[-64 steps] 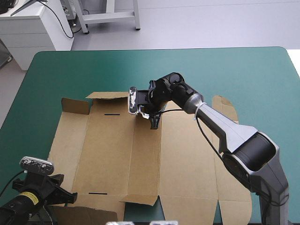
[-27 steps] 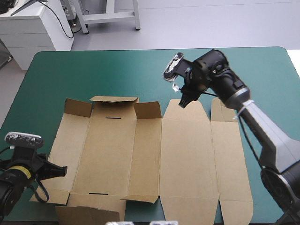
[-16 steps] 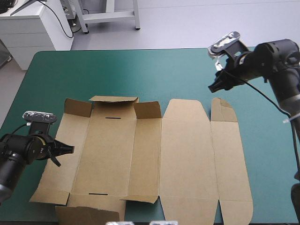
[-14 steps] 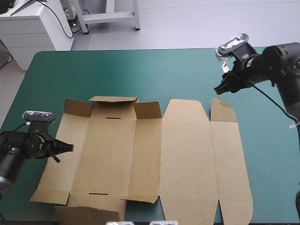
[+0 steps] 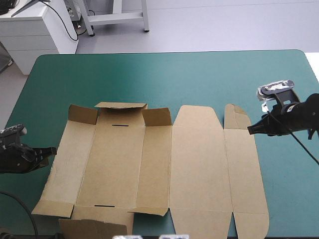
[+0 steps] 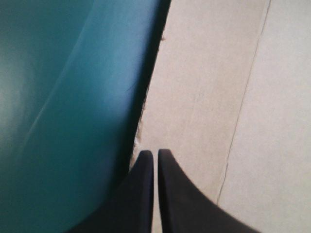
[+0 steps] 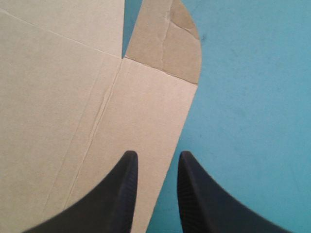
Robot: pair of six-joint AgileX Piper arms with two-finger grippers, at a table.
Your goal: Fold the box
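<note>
While the box is seen lying open and nearly flat on the teal-green cover, just as before, both arms are found to have been drawn outward. The three small flaps along the far edge of the box's left half are raised, as they were just before, and a flap at the near left edge is raised too; the rest of the board is spread flat toward the table's near edge.

The right gripper, held earlier beyond the box's far right corner, has been brought back and is now placed at the box's right edge. Its black fingers are parted by a narrow gap and nothing is held: one is over the board, the other over the cover.

The left gripper, seen earlier over the left panel, has been pulled back to that panel's outer edge. Its fingers are pressed almost together, only a thin slit being left, with their tips at the board's edge; no sheet can be made out between them.
</note>
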